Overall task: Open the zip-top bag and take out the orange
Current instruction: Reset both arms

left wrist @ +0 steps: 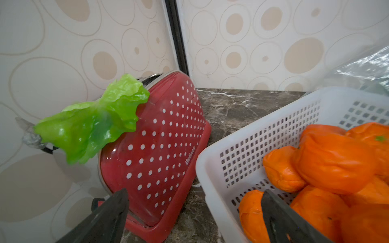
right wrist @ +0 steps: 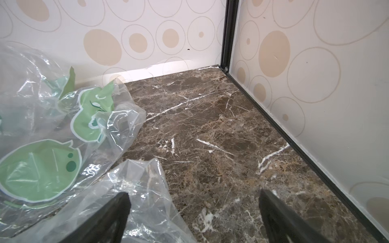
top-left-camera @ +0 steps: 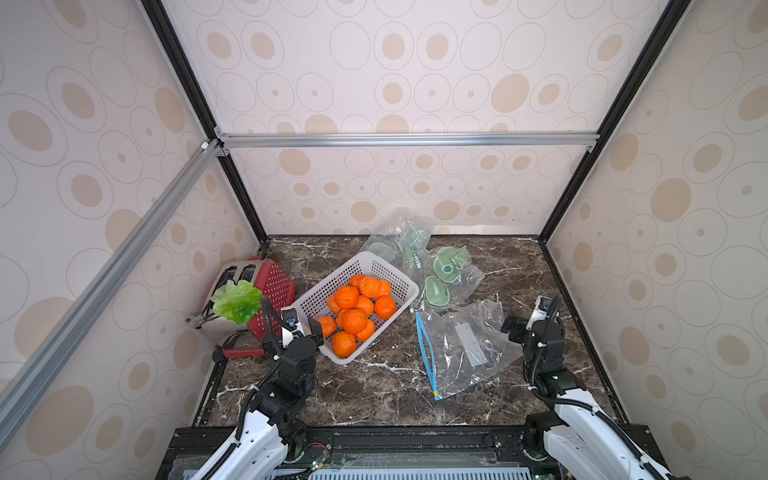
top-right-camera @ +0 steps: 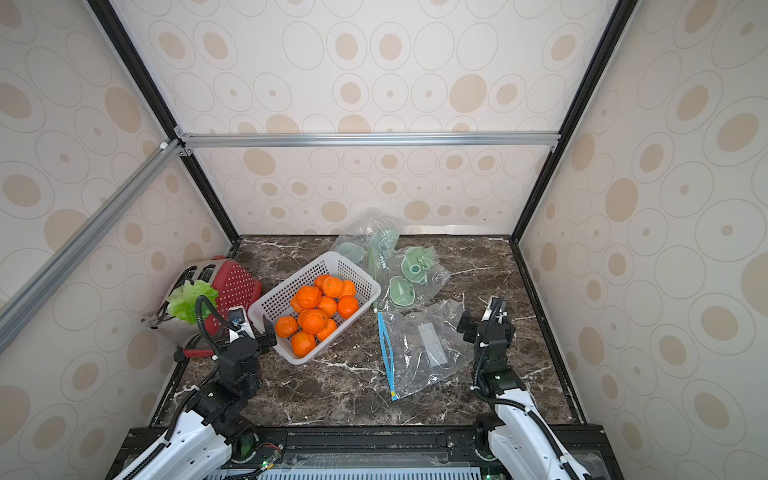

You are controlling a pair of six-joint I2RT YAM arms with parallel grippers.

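The bag [top-left-camera: 461,345] lies flat just beside the right claw [top-left-camera: 524,318], its blue zip [top-left-camera: 427,357] running near-to-far along the side facing the basket [top-left-camera: 309,301]. We see no orange inside it; the oranges [top-left-camera: 353,309] fill the basket. Both claws stand apart and empty, the left claw [top-left-camera: 303,325] at the basket's corner.

One corner of the basket [top-left-camera: 309,300] sits between the left jaws, with oranges [top-left-camera: 353,320] inside it. The toaster [top-left-camera: 272,286] stands left of those jaws. The zip-top bag [top-left-camera: 465,349] lies on the table [top-left-camera: 374,395], just left of the right jaws.
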